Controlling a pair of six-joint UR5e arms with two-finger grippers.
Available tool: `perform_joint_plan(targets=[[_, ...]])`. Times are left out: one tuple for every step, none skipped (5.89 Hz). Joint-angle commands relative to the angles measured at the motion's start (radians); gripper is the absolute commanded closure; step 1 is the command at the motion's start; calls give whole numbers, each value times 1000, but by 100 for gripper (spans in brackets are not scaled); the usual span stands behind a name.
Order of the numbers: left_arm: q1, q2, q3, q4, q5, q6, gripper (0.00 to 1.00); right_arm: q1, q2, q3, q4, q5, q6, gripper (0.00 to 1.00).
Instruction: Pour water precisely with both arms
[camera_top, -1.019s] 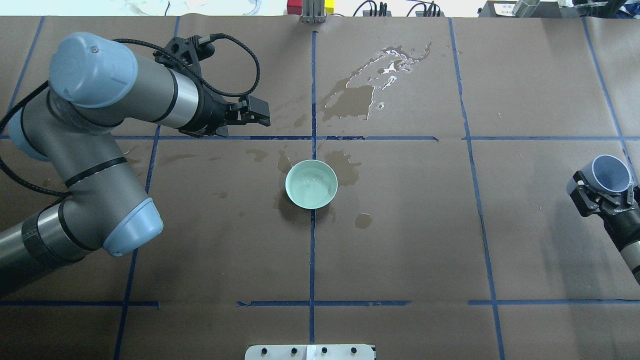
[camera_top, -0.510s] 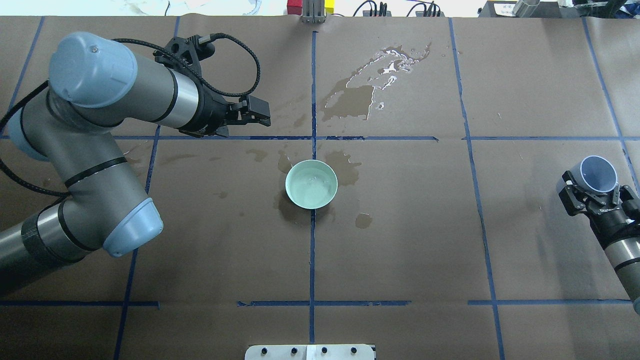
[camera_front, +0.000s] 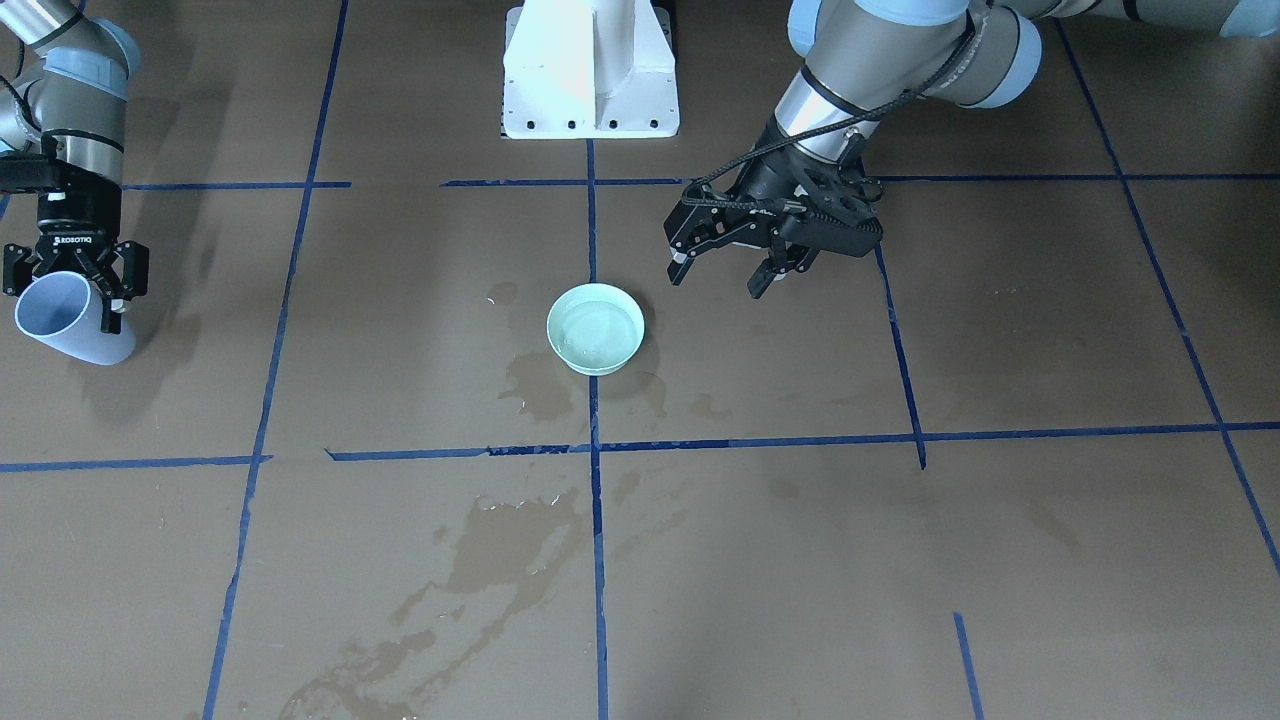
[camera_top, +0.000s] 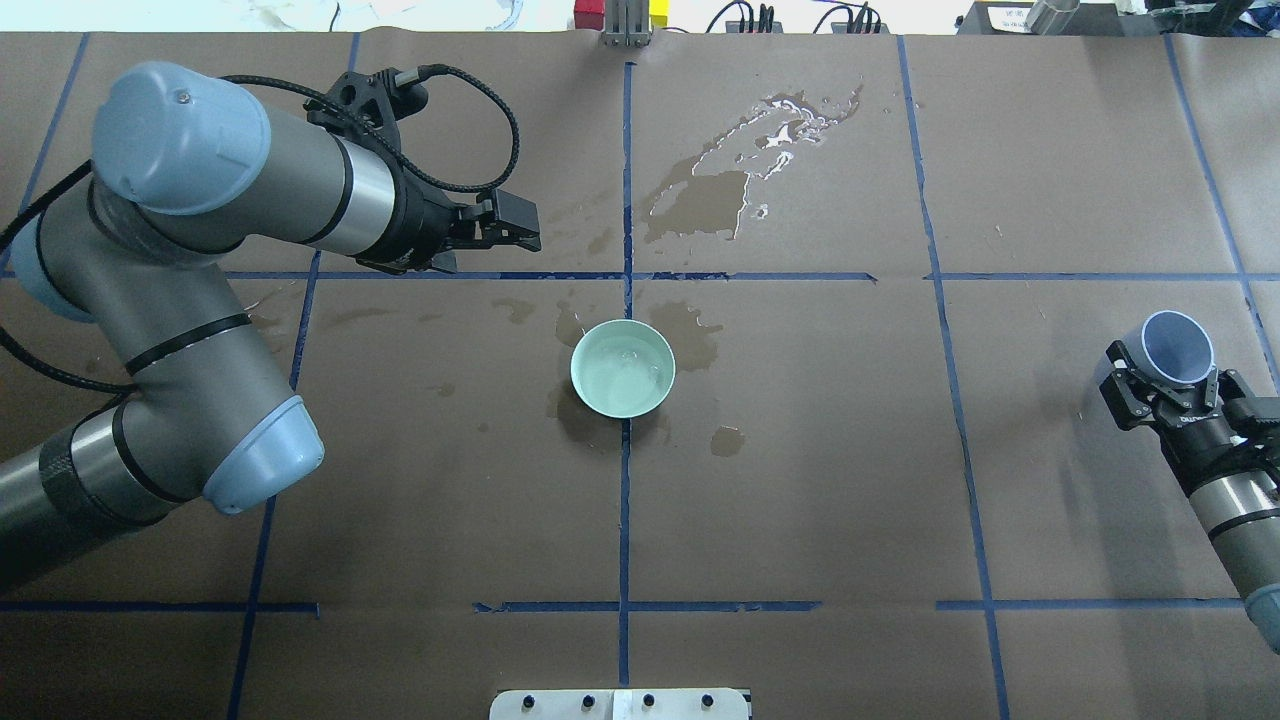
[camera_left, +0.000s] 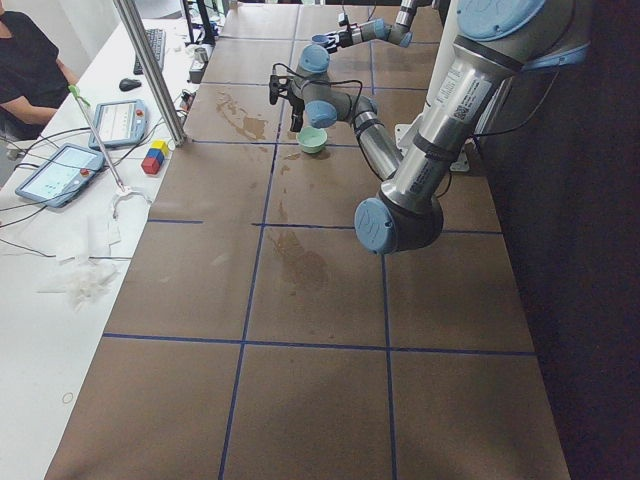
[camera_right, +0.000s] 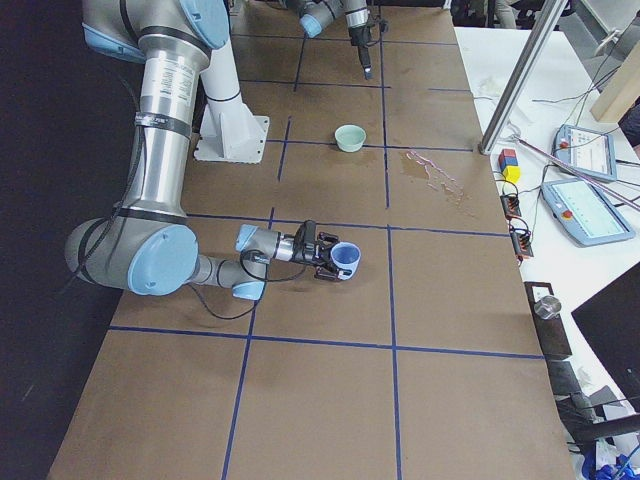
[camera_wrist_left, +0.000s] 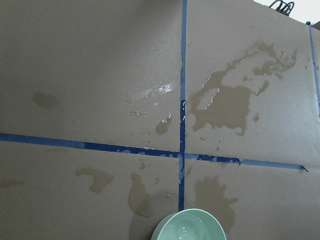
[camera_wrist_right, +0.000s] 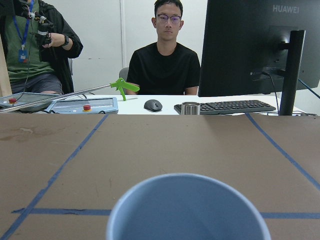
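A mint-green bowl (camera_top: 623, 368) (camera_front: 595, 328) stands at the table's middle, and the water (camera_top: 628, 375) shows as a faint sheen inside it. My left gripper (camera_top: 530, 228) (camera_front: 716, 282) hovers beyond and to the left of the bowl, open, with nothing between its fingers. Far out at the right edge, my right gripper (camera_top: 1170, 385) (camera_front: 70, 290) is shut on a blue-grey cup (camera_top: 1178, 347) (camera_front: 72, 322). The cup is tilted, its mouth turned away from the robot. I cannot tell what the cup (camera_wrist_right: 187, 210) holds.
Dark wet stains ring the bowl, and a larger glossy puddle (camera_top: 740, 170) lies at the far middle. The white pedestal (camera_front: 590, 65) stands on the robot's side. Two people, a monitor (camera_wrist_right: 260, 45) and a keyboard are at the table beyond the far edge.
My right gripper has carried the cup a little inward, toward the table's middle. The left arm and the bowl have stayed put.
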Motion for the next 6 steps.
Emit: perform_joint_plan(targets=[[-2, 0, -2, 0, 0, 0, 0, -1, 0, -1, -1, 2, -5, 67], [-3, 0, -3, 0, 0, 0, 0, -1, 2, -5, -2, 3, -11, 67], [-3, 2, -11, 2, 0, 0, 0, -1, 20, -8, -5, 3, -11, 67], [-2, 3, -11, 2, 0, 0, 0, 0, 32, -18, -5, 5, -12, 67], [-2, 6, -11, 2, 0, 0, 0, 0, 32, -20, -5, 6, -12, 67], [-2, 6, -11, 2, 0, 0, 0, 2, 32, -21, -5, 5, -12, 67]])
